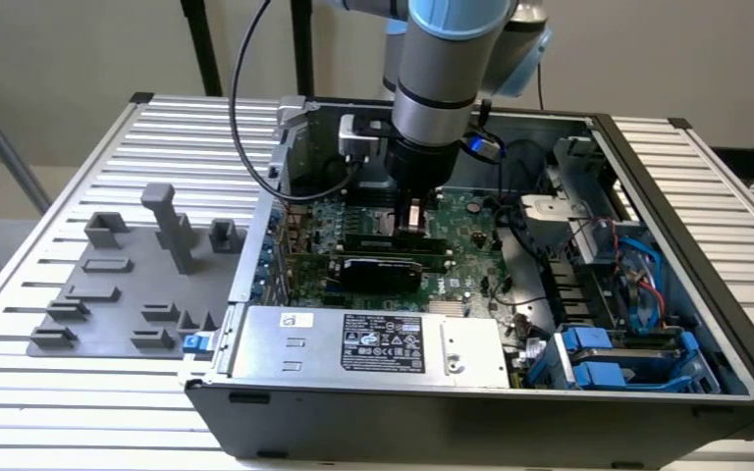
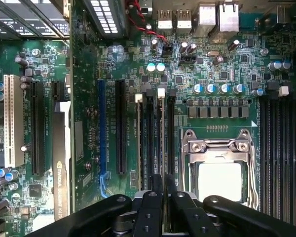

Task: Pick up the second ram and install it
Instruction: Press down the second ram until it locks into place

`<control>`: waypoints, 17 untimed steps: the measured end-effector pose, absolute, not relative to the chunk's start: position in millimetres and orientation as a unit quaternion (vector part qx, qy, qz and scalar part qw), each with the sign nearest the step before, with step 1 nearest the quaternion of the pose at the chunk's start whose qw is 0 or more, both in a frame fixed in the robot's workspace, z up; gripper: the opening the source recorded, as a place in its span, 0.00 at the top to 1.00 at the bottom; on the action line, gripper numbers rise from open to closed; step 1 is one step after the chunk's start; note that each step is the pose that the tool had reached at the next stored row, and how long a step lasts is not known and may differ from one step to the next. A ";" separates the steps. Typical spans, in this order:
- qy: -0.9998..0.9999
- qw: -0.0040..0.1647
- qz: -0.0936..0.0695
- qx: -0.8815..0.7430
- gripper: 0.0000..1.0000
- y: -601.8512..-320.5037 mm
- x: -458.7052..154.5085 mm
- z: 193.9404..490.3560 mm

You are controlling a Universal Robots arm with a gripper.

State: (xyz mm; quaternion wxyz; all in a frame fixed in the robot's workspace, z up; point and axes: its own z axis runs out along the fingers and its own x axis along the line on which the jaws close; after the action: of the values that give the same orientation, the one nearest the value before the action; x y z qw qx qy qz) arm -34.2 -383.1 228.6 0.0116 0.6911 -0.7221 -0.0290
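Observation:
My gripper [image 1: 410, 222] reaches down into the open computer case [image 1: 691, 177], over the memory slots of the green motherboard [image 1: 466, 218]. In the wrist view the black fingers [image 2: 150, 202] are pressed close together around a thin edge-on stick, the second ram [image 2: 160, 128]. The stick stands along a slot with a white latch [image 2: 161, 92] at its far end. Another stick [image 2: 148, 133] sits in the neighbouring slot. In the exterior view the sticks show as dark strips [image 1: 391, 240] right under the gripper.
A grey fixture plate [image 1: 122, 294] with upright blocks lies at the exterior view's left. The power supply [image 1: 364, 343] fills the case front and blue drive bays [image 1: 613, 363] sit at the right. A graphics card [image 2: 61, 163] and the CPU socket [image 2: 219, 173] flank the slots.

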 end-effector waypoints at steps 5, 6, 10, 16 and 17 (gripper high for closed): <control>-0.722 0.012 -0.029 0.691 1.00 -383.3 -34.6 227.8; -0.722 0.011 -0.029 0.691 1.00 -383.3 -34.7 227.6; -0.722 0.011 -0.029 0.691 1.00 -383.3 -34.8 227.2; -0.722 0.011 -0.029 0.691 1.00 -382.4 -35.2 226.8; -0.722 0.011 -0.029 0.691 1.00 -382.2 -35.2 226.8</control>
State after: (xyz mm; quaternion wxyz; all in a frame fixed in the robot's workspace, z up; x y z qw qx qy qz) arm -35.2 -382.2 226.8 0.0107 0.6911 -0.7221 -0.0290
